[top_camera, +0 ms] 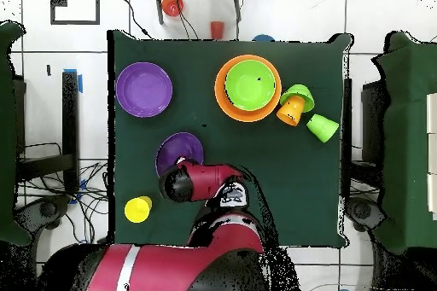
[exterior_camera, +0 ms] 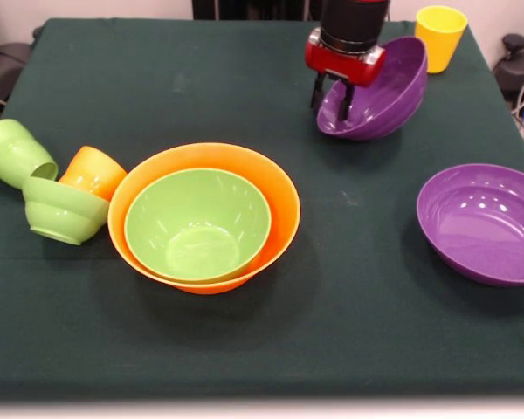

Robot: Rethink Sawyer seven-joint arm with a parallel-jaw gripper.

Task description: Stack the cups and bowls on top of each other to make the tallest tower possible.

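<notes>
My gripper (exterior_camera: pixel 332 98) is shut on the rim of a purple bowl (exterior_camera: pixel 384 87), one finger inside and one outside. The bowl hangs tilted near the table's far right; it also shows in the overhead view (top_camera: pixel 175 151). A second purple bowl (exterior_camera: pixel 485 223) sits upright at the right. The large orange bowl (exterior_camera: pixel 279 196) holds the medium green bowl (exterior_camera: pixel 196 223) at the centre. At the left lie the small green bowl (exterior_camera: pixel 61 209), an orange cup (exterior_camera: pixel 94 172) and a light green cup (exterior_camera: pixel 16 153), all tipped over. A yellow cup (exterior_camera: pixel 440 35) stands upright at the far right corner.
The dark green cloth (exterior_camera: pixel 349 305) covers the table. In the overhead view a small red cup (top_camera: pixel 217 29) and an orange-red object (top_camera: pixel 172 4) lie on the floor beyond the table's far edge. The blue bowl is out of view.
</notes>
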